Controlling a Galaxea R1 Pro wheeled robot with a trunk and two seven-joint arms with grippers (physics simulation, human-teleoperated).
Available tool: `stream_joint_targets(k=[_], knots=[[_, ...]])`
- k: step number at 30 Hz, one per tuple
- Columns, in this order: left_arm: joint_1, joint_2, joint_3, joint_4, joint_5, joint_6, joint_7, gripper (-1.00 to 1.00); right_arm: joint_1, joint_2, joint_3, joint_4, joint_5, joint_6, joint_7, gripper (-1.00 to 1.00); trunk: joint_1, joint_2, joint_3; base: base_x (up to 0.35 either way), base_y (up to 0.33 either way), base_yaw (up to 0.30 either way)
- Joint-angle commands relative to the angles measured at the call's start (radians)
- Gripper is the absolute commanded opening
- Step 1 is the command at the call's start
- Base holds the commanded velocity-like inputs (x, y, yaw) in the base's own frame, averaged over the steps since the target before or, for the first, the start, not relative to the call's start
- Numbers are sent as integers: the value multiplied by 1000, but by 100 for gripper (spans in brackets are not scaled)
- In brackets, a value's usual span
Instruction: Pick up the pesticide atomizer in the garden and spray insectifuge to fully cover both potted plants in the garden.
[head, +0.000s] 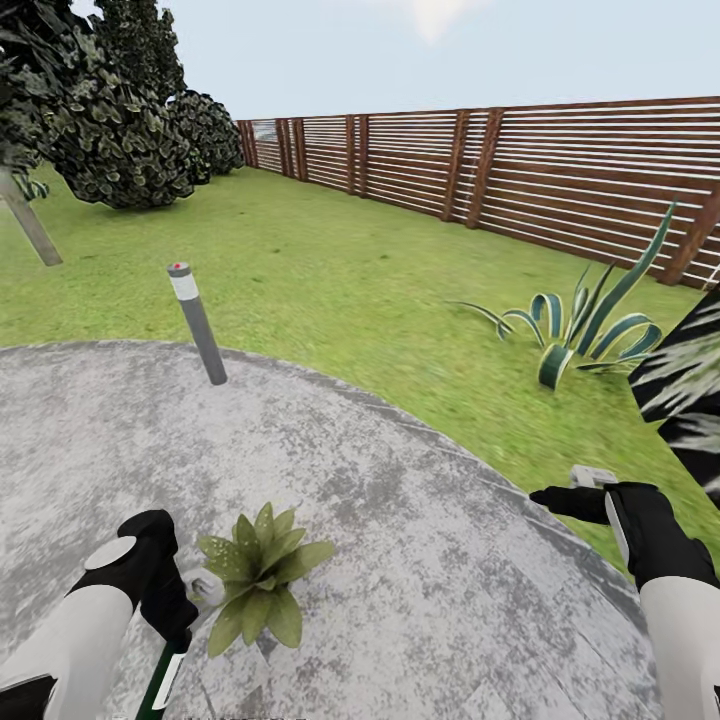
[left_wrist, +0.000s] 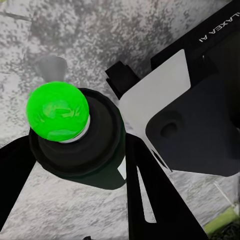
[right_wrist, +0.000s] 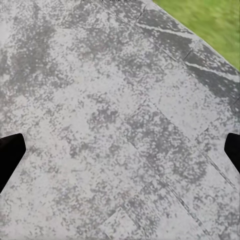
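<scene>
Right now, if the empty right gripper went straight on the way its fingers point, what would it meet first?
The right gripper, open and empty, points down at the mottled grey paved patch. Nothing lies between its fingers and the stone, so it would most likely meet bare paving first, though how far off that is remains unclear.

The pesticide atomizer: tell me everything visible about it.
The pesticide atomizer is a wide dark green cylindrical bottle with a black top and a large bright green knob on it, seen end-on in the left wrist view. It sits between the black fingers of the left hand, which is shut on it. In the head view its dark body with a white label patch sticks out below that hand, tilted, beside the potted plant, over the grey paved patch.
</scene>
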Motion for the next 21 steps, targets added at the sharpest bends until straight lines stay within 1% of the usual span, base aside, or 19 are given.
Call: stream_joint_targets(k=[1, 5, 7, 10, 13, 17, 19, 20, 21], knots=[[-1, -1, 5, 0, -10, 9, -9, -100, 0, 0, -3, -1, 10, 3, 9, 100, 0, 0, -1, 2, -3, 251], [-1, -1, 4, 0, -11, 9, -9, -100, 0, 0, -3, -1, 10, 3, 9, 100, 0, 0, -1, 1, -1, 252], [-1, -2, 3, 1, -11, 9, -9, -100, 0, 0, -3, -1, 10, 3, 9, 100, 0, 0, -1, 0, 0, 150], [-1, -3, 2, 10, -12, 7, -9, -100, 0, 0, -3, -1, 10, 3, 9, 100, 0, 0, -1, 0, 0, 33], [0, -3, 2, 39, -13, 6, -9, -100, 0, 0, -3, -1, 10, 3, 9, 100, 0, 0, -1, 0, 0, 5], [-1, -4, 0, 41, -12, 7, -9, -100, 0, 0, -3, -1, 10, 3, 9, 100, 0, 0, -1, 0, 0, 0], [-1, -17, -2, 31, -12, 7, -9, -100, 0, 0, -3, -1, 11, 3, 9, 100, 0, 0, -1, 0, 0, 0], [-1, -34, -3, 26, -12, 7, -9, -100, 0, 0, -3, -1, 10, 3, 9, 100, 0, 0, -1, 0, 0, 0], [-1, -62, -4, 19, -13, 8, -9, -100, 0, 0, -3, -1, 10, 3, 9, 100, 0, 0, -1, 0, 0, 0]])
